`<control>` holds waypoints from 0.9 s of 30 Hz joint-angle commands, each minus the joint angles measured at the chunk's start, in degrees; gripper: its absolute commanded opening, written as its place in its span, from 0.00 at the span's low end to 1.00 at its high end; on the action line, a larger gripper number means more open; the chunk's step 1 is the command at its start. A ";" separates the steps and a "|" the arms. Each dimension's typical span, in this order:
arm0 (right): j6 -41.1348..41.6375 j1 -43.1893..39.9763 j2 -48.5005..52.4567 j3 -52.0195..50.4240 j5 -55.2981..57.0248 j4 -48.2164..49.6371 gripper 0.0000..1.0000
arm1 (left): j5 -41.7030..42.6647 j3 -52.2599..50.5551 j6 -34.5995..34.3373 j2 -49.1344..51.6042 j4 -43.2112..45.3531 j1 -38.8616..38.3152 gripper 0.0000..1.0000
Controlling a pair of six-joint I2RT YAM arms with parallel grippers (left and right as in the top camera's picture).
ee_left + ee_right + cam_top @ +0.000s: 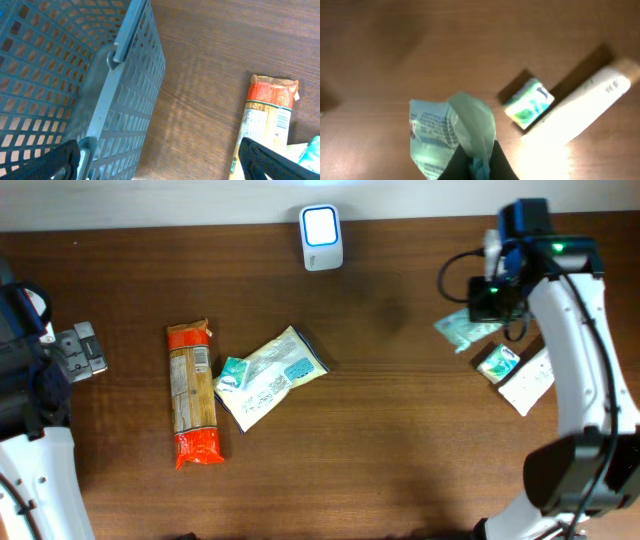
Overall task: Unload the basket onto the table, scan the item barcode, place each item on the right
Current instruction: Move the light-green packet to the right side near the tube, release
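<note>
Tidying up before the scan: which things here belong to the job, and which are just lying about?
In the job: right claw, green packet it grips, scanner.
Lying about: pasta packet, white pouch, small green box, long white pack, grey basket.

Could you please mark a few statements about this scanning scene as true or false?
1. The right hand is shut on a pale green packet. True.
2. The left hand holds the pasta packet. False: the left hand is open and empty, and the pasta packet lies on the table.
3. The scanner stands near the top edge of the overhead view with its screen lit. True.
4. The small box lies inside the basket. False: it lies on the table beside the white package.
5. The pasta packet lies beside a white-and-teal pouch. True.
</note>
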 commanded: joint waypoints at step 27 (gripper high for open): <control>9.84 33.24 9.88 1.11 -20.48 27.50 0.50 | -0.42 0.31 0.72 -0.24 0.11 0.17 0.99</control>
